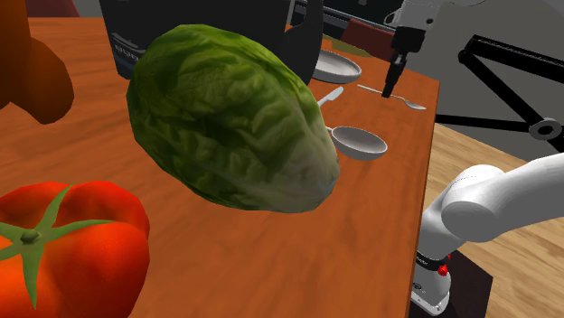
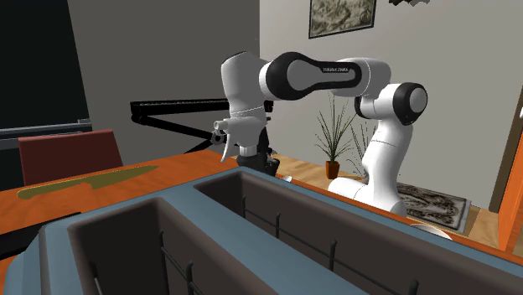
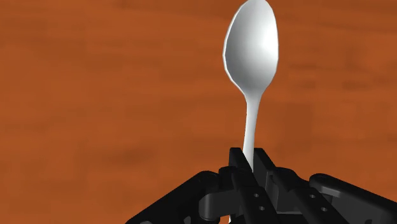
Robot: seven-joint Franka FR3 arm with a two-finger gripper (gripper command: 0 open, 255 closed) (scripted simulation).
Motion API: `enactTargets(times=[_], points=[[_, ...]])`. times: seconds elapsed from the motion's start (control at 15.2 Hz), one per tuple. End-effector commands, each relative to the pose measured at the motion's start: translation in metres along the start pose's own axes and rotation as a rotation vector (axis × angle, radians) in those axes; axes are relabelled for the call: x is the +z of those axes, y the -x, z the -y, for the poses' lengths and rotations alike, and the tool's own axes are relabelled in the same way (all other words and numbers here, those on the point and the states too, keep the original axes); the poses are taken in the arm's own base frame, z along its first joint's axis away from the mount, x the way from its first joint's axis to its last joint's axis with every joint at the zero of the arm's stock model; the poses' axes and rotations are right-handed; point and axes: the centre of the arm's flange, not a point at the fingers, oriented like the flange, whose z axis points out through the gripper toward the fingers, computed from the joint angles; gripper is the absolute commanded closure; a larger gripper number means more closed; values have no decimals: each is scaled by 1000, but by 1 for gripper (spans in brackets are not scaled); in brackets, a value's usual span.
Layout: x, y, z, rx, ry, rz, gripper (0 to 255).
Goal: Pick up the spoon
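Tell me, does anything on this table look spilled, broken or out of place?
Nothing stands out. The lettuce, tomato, bowl and plate rest on the wooden table, and the gripper is shut on the spoon handle.

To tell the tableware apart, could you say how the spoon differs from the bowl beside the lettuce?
The spoon is slim and long-handled; the bowl is round and wide. The spoon is clasped in the gripper; the bowl stands free by the lettuce. Both are pale, plain tableware.
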Motion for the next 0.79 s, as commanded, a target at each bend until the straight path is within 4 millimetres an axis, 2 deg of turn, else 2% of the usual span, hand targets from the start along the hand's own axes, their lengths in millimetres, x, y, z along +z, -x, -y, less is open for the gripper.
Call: enactTargets(times=[0.0,0.73], points=[[-9,2,1,0,0,1,255],[-66,10,10,0,0,1,255]])
